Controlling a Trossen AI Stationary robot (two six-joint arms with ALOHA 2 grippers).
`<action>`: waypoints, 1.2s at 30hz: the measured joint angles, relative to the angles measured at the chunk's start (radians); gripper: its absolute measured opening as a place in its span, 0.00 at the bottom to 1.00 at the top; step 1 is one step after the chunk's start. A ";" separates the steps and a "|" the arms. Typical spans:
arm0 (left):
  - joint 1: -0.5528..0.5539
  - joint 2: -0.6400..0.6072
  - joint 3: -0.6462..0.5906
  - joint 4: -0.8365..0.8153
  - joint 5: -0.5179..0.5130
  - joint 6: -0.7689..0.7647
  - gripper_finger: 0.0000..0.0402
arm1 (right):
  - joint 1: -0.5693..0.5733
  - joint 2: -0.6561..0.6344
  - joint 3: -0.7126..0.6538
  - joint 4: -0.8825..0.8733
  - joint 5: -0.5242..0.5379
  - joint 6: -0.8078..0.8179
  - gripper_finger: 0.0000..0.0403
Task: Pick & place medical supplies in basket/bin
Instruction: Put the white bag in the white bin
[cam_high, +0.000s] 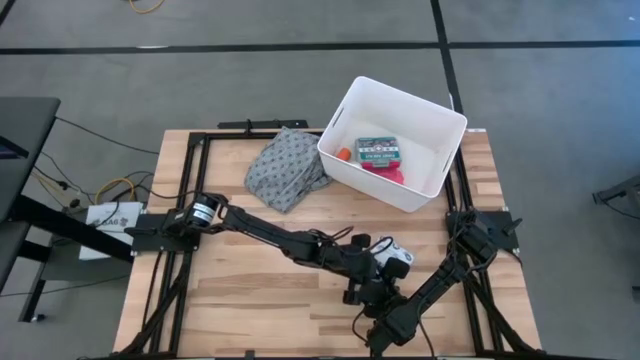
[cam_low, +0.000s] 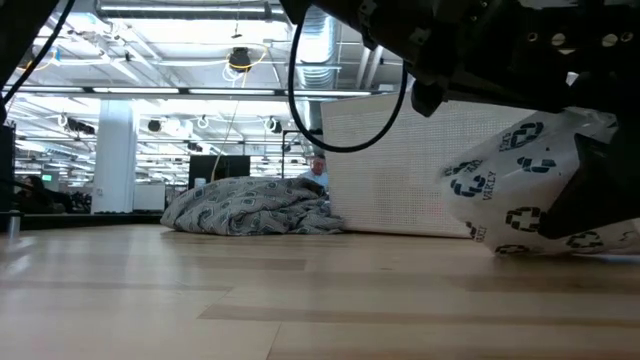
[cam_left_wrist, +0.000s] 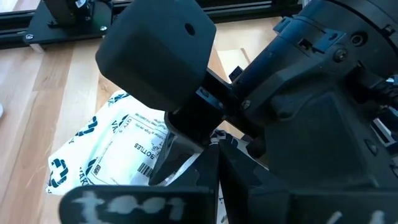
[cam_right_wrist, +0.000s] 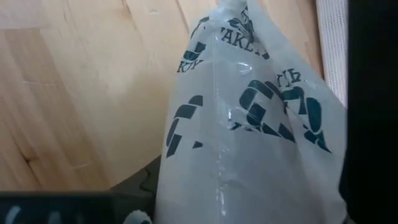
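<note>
The white patterned soft pack (cam_high: 396, 254) lies at the table's near middle and also shows in the low view (cam_low: 530, 190). My right gripper (cam_high: 390, 285) is part open around it. My left gripper (cam_high: 366, 272) is right beside the pack, with the right arm crossing in front of it. The white bin (cam_high: 440, 120) stands at the far right and holds the green first-aid box (cam_high: 379, 150), the orange tube (cam_high: 344, 154) and the pink disc (cam_high: 392, 172). The white roll and the grey strip are out of view. My right gripper has the pack's plastic body (cam_right_wrist: 249, 124) between its fingers, one dark finger (cam_right_wrist: 373, 106) along its side. The pack stands tilted, its lower edge (cam_low: 510, 250) at the table top. Which end the fingers are on is hidden by the gripper itself.
The grey dotted cloth (cam_high: 285, 168) lies crumpled just left of the bin, and also shows in the low view (cam_low: 250, 208). The two arms cross closely over the near middle of the table. Bare wood lies at the near left.
</note>
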 joint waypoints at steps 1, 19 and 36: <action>0.000 0.000 0.000 0.000 0.002 -0.001 0.00 | 0.000 0.000 0.001 -0.004 -0.001 0.005 0.44; 0.014 -0.008 0.009 -0.109 0.098 -0.027 0.02 | 0.008 -0.001 0.005 -0.036 -0.037 0.024 0.44; 0.064 -0.008 0.003 -0.358 0.135 -0.276 0.10 | 0.032 0.000 0.062 -0.068 -0.078 -0.054 0.44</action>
